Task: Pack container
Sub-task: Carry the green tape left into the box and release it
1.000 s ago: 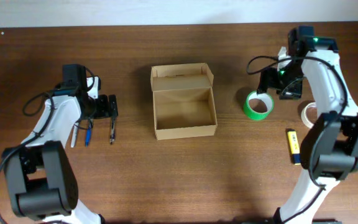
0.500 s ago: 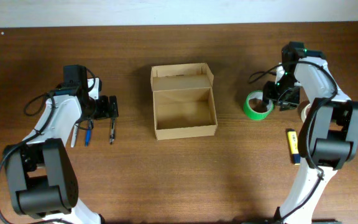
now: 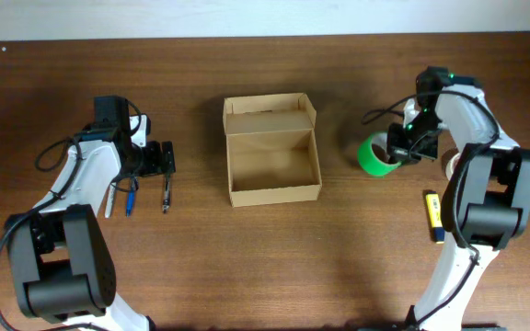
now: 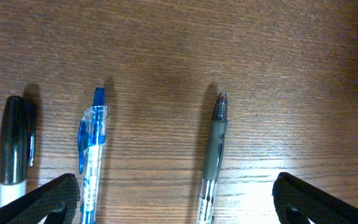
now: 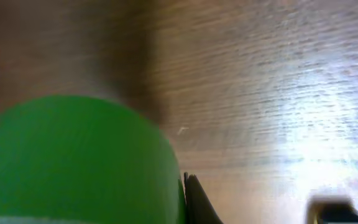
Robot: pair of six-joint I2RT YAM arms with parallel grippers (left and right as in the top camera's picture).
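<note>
**Box open, nothing packed yet**

We find the container (image 3: 274, 193), matte tan cardboard with its flap lid folded back, at the table's centre, its inside bare. At its 3 o'clock our right gripper (image 3: 401, 147) seems to pinch the wall of the glossy green tape roll (image 3: 372, 156), which sits tilted. At 9 o'clock our left gripper (image 3: 162, 159) hangs spread over a slim grey pen (image 4: 215, 149) and a clear blue pen (image 4: 91, 146). All the loading is left.

Brown wooden table (image 3: 265, 267) carries an open tan cardboard box (image 3: 272, 167) mid-frame; white marker (image 3: 109, 200), blue pen (image 3: 129, 199), grey pen (image 3: 166, 196) left; yellow-blue stick (image 3: 435, 213) lower right
</note>
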